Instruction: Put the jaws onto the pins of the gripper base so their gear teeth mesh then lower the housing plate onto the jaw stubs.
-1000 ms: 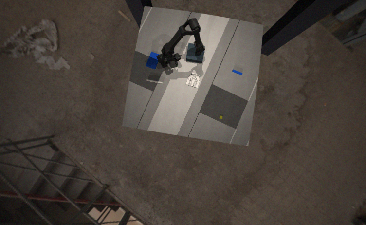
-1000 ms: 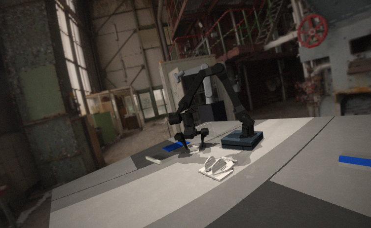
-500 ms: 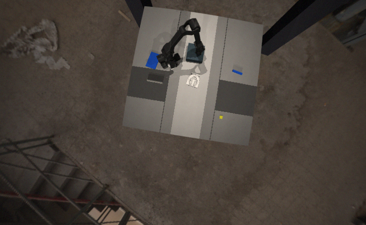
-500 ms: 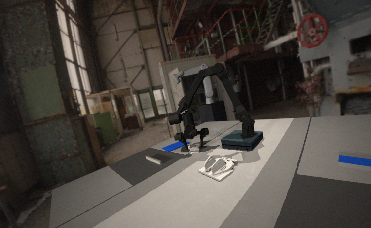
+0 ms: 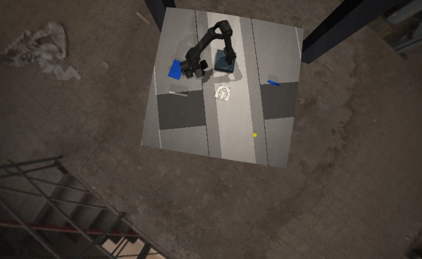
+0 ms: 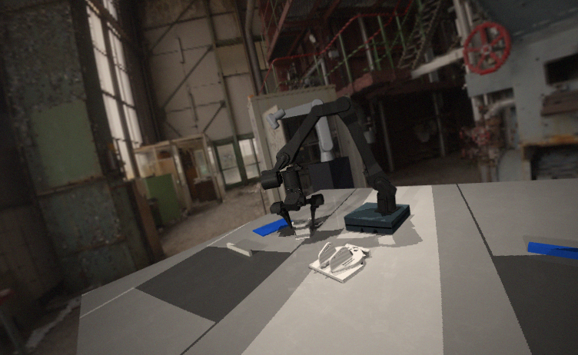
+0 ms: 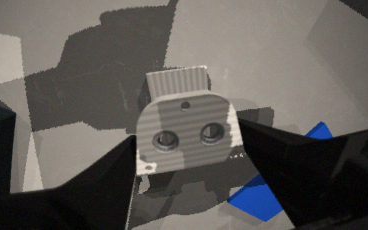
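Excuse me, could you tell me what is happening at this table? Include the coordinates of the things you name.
The black robot gripper (image 5: 197,74) (image 6: 300,225) (image 7: 186,131) is shut on the sides of a white, round-topped housing plate with two large holes (image 7: 187,120), low over the table. The white gripper base (image 5: 226,98) (image 6: 342,277) already carries two upright jaws (image 6: 342,259); the plate is not on them yet.

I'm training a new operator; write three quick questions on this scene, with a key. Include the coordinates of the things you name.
1. Which thing is between the gripper's (image 5: 199,74) (image 6: 301,227) (image 7: 188,130) jaws?
A) yellow cube
B) housing plate (image 6: 302,234) (image 7: 187,120)
C) blue bar

2. True or false: the housing plate sits closed on the gripper base (image 5: 217,96) (image 6: 342,277).

3. Fill in: in the wrist view, the housing plate shows ____ large round holes.

Key: 1 B; 2 false; 3 two
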`<state>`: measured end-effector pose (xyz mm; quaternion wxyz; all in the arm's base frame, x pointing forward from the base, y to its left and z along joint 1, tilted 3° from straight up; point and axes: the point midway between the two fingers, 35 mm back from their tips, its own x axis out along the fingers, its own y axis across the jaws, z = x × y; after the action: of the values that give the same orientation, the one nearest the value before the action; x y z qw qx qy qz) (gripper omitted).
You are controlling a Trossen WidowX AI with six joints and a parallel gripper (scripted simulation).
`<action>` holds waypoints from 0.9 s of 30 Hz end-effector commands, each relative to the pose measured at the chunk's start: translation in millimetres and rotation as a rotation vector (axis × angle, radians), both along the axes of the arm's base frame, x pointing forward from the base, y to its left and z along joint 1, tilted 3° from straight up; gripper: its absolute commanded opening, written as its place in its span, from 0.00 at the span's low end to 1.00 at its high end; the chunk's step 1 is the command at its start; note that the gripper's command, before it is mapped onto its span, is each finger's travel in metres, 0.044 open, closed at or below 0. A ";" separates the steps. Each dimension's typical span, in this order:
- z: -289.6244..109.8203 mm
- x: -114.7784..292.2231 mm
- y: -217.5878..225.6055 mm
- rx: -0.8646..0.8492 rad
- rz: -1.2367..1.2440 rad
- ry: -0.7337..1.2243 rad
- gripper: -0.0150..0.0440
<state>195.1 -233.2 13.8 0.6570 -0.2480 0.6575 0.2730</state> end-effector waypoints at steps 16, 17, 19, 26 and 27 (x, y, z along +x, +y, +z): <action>53.6 0.3 -1.7 -0.007 0.004 -0.002 0.85; 53.6 0.3 -1.7 -0.007 0.004 -0.002 0.85; 53.8 1.7 0.0 -0.008 -0.002 -0.002 0.85; 55.0 15.1 18.3 -0.008 -0.064 -0.002 0.85; 55.2 16.9 21.1 -0.008 -0.073 -0.002 0.85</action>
<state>208.4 -220.8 69.2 0.6642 -0.2375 0.6623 0.2525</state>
